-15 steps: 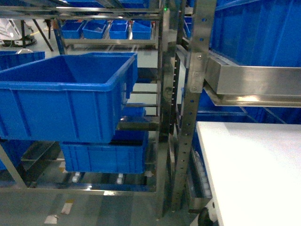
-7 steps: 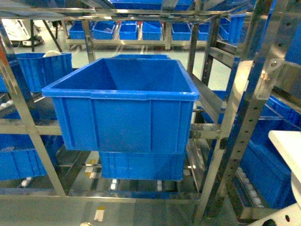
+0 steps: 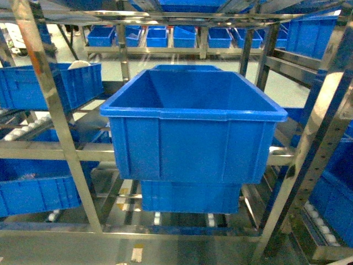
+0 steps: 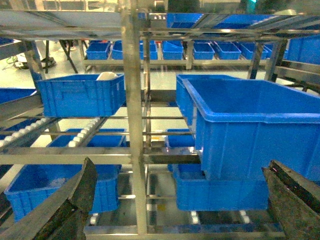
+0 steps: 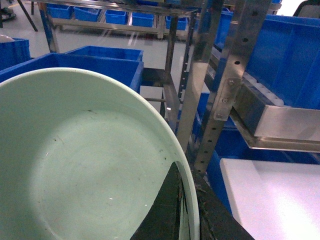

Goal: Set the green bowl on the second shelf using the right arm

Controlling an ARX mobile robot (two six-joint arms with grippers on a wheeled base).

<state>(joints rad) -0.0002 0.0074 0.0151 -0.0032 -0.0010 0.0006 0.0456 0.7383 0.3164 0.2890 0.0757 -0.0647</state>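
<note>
My right tool [image 5: 182, 210] pinching green bowl [image 5: 85, 165] rim, bowl not yet at rack. Left tool [image 4: 175, 200] spread, empty. Second shelf crate [image 3: 193, 124] ahead, bare inside. Left: reach in, release.

In the head view a large crate [image 3: 193, 127] sits on the second shelf [image 3: 60, 152] of the rack, at the middle. A smaller crate [image 3: 190, 197] lies right below it. To the left, behind an upright [image 3: 55, 110], another crate [image 3: 49, 85] holds a domed object [image 3: 80, 64]. A row of small crates [image 3: 165, 37] stands far behind. In the right wrist view the bowl [image 5: 85, 160] sits at the front, with a tabletop [image 5: 275, 195] to its right.
</note>
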